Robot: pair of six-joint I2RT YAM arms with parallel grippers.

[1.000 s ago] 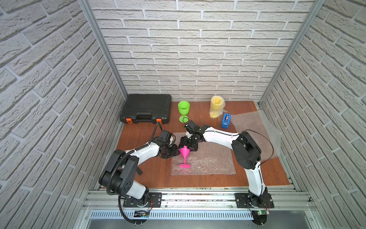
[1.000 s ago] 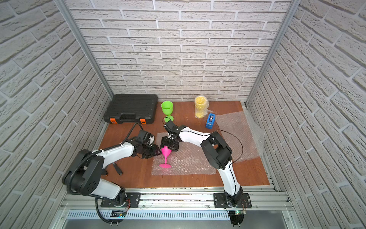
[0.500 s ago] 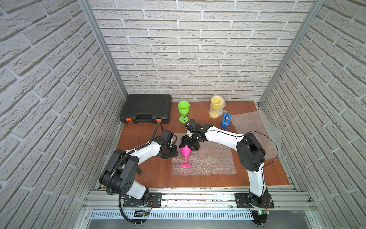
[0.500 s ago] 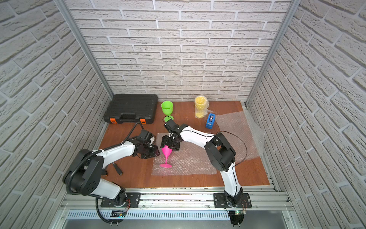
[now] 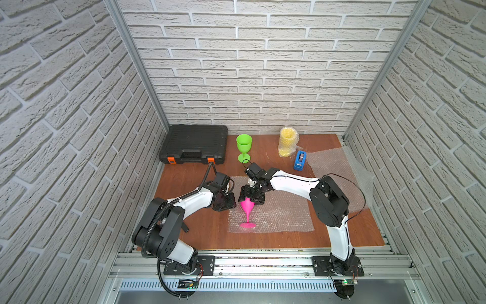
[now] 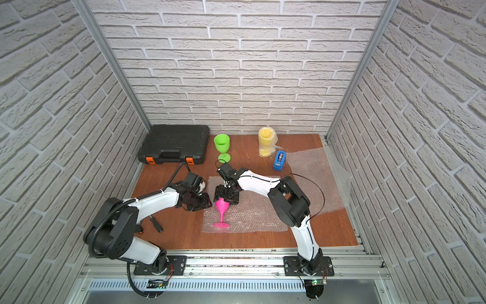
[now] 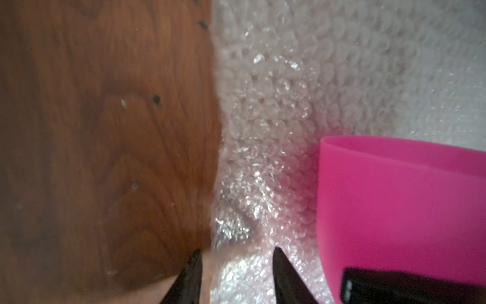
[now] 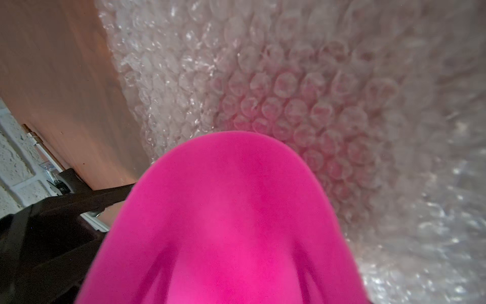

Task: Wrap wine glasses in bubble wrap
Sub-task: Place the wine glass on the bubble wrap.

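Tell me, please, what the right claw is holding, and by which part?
The right claw holds the pink goblet by its bowl.

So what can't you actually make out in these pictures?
- Pink goblet rim: both top views, covered by the right fingers.
- Its stem and foot: right wrist view, behind its own bowl.
- Left fingers: left wrist view, only tips, cut by the edge; contact with bubble wrap blurred.
- Dark thing beside left arm: top views, too small.
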